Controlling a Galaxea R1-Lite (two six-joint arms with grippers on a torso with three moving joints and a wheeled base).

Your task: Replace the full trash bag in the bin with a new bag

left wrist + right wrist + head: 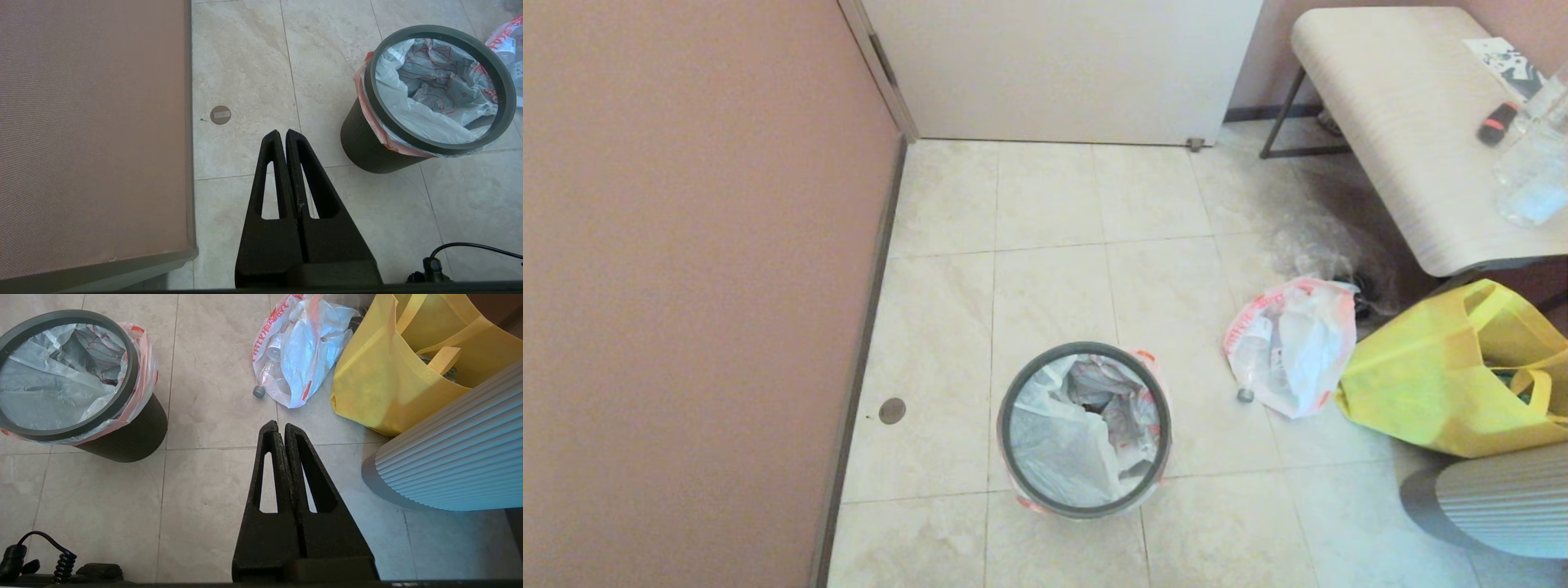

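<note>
The bin [1085,430] is standing on the floor tiles a little way out from the pink wall [686,286], and it is already wearing a liner: the new bag [1078,425] is sagging inside it, its red line drawing showing on the crumpled plastic, while its pink edge is folded out over the top and pinned down by the grey hoop rim [1006,408]. I take that hoop to be there so the bag cannot slip into the bucket once rubbish goes in.

To the right of the bin and a little farther off, the full trash bag [1292,345] is lying on its side on the tiles, clear bottles showing through it and one bottle cap poking out at its near end. It is leaning against a yellow tote [1445,376], probably parked there simply to be out of the way.

Neither arm is reaching for anything. The left gripper [282,136] is hanging above bare floor to the left of the bin, fingers pressed together and holding nothing. The right gripper [280,428] is hanging likewise, closed and empty, over the tiles between the bin and the full bag. To my eye, the swap looks finished.
</note>
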